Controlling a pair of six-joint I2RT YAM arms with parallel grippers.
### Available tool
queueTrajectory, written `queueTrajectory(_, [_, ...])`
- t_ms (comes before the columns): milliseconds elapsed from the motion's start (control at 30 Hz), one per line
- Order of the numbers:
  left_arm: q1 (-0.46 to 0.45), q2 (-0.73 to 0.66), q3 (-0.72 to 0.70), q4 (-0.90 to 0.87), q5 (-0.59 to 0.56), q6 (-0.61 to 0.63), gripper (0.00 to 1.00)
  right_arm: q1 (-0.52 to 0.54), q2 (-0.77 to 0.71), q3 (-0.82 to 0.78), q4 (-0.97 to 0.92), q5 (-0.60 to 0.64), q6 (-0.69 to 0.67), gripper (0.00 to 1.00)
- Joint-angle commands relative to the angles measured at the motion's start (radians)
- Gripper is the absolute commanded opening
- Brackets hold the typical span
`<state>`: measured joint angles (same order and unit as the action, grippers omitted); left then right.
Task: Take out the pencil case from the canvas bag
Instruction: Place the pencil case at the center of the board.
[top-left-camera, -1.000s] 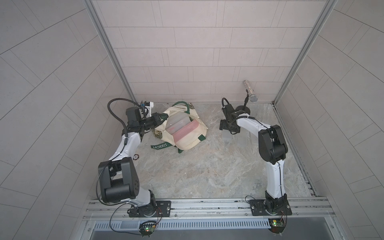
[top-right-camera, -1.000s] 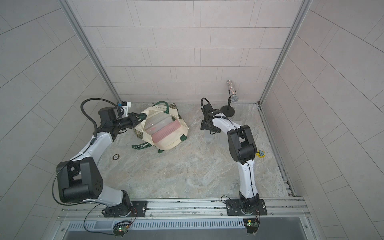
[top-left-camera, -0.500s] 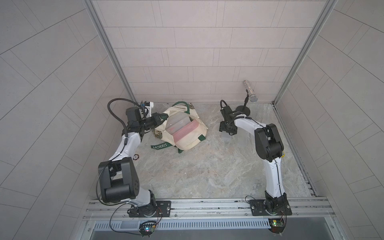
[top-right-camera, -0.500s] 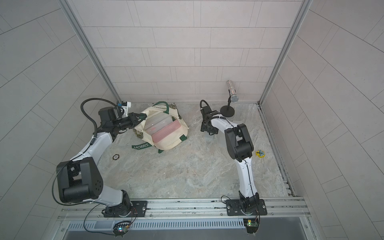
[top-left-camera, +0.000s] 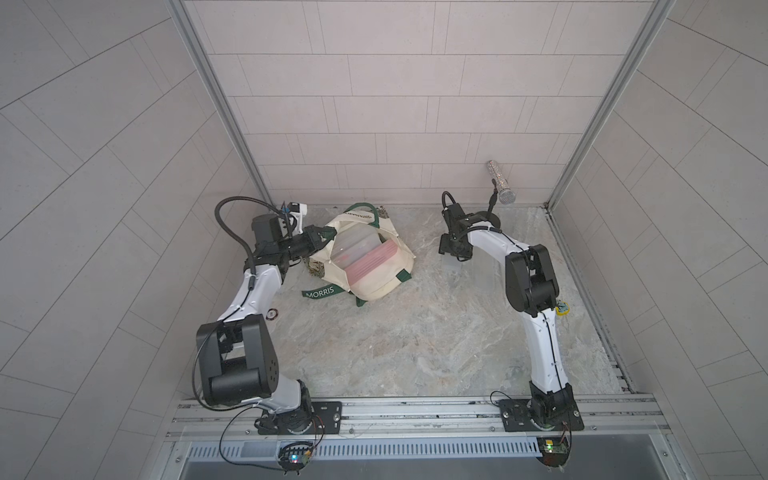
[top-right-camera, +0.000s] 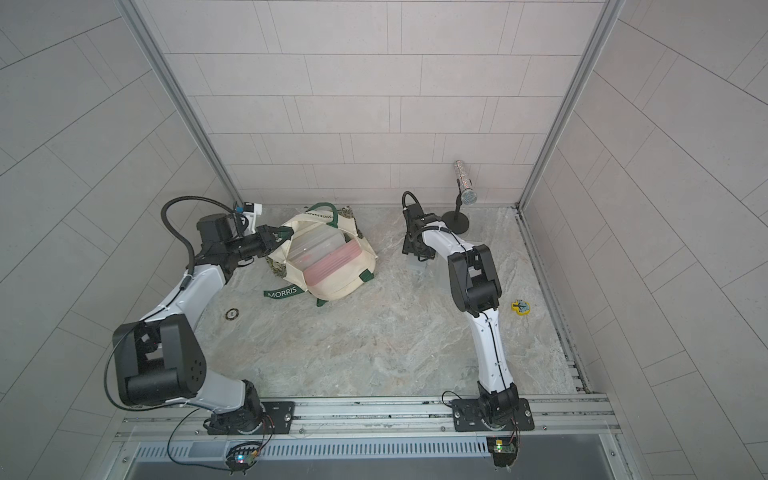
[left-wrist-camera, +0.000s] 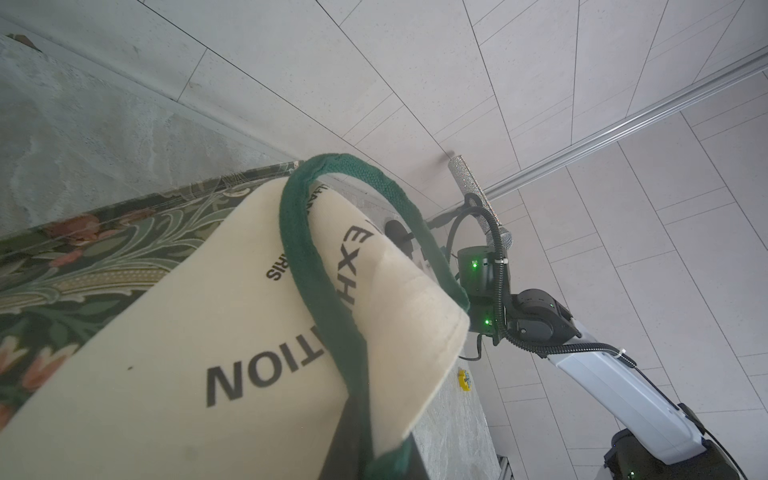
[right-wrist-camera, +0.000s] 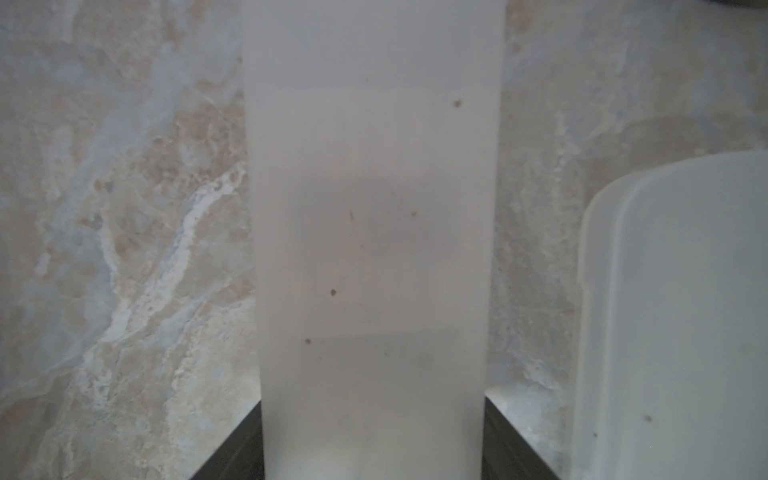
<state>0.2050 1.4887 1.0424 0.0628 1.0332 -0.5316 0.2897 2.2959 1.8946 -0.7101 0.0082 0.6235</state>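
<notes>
The cream canvas bag (top-left-camera: 374, 282) (top-right-camera: 332, 286) lies on the marble floor at the back left with its mouth held open. My left gripper (top-left-camera: 320, 239) (top-right-camera: 277, 237) (left-wrist-camera: 374, 465) is shut on its green handle (left-wrist-camera: 316, 270) and rim. Clear pouches with a pink band (top-left-camera: 370, 259) (top-right-camera: 328, 268) show inside. To the right of the bag, a frosted white oblong box that looks like the pencil case (right-wrist-camera: 374, 228) (top-left-camera: 454, 266) rests on the floor. My right gripper (top-left-camera: 453, 255) (top-right-camera: 417, 259) (right-wrist-camera: 374, 457) points down, its dark fingers (right-wrist-camera: 232, 457) pressed against both long sides.
A glittery microphone on a round stand (top-left-camera: 500, 183) (top-right-camera: 465, 183) stands at the back right, just behind the right arm. A second frosted piece (right-wrist-camera: 673, 311) lies beside the held case. A yellow disc (top-right-camera: 520, 306) and a dark ring (top-right-camera: 232, 313) lie on the floor.
The right arm has shifted slightly to the left and its jaws have narrowed onto the frosted case. The left arm and the bag have not moved.
</notes>
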Motion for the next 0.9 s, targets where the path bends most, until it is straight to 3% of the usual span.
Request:
queueTrajectory(0, [0.002, -0.028, 0.001, 0.06, 0.035, -0.001, 0.0, -0.007, 0.009, 0.032, -0.048, 0.002, -0.02, 0.75])
queueTrajectory(433, [0.002, -0.024, 0.002, 0.063, 0.037, -0.005, 0.0, -0.005, -0.115, -0.015, -0.017, -0.046, -0.02, 0.93])
queueTrajectory(467, [0.002, -0.027, 0.001, 0.063, 0.037, -0.005, 0.0, -0.004, -0.125, -0.017, -0.017, -0.048, -0.02, 0.99])
queueTrajectory(867, [0.002, -0.029, 0.002, 0.057, 0.032, -0.004, 0.0, -0.003, -0.287, -0.16, 0.063, -0.081, -0.007, 0.99])
